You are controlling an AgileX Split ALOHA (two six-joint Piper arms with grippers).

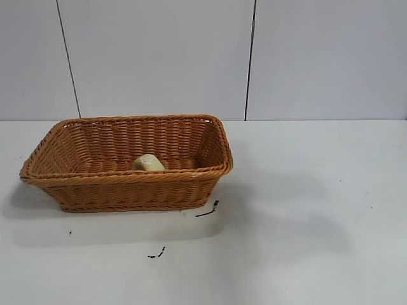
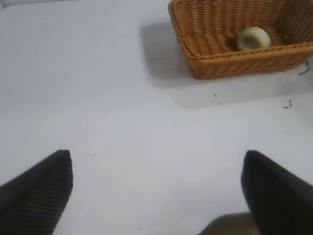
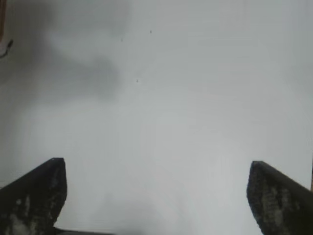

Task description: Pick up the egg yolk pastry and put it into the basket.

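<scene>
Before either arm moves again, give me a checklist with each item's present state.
1. Egg yolk pastry inside the basket: ok, it sits on the basket floor near the front wall.
2. Basket upright on the table: ok.
3. Left gripper open and holding nothing: ok, over bare table away from the basket.
4. Right gripper open and holding nothing: ok, over bare table.
5. Both arms out of the exterior view: ok.
6. Pastry intact: ok.

table [image 1: 305, 210]: white, bare at right | basket [image 1: 95, 190]: rests on it, left of centre | dark scraps [image 1: 207, 210]: near basket's front corner
</scene>
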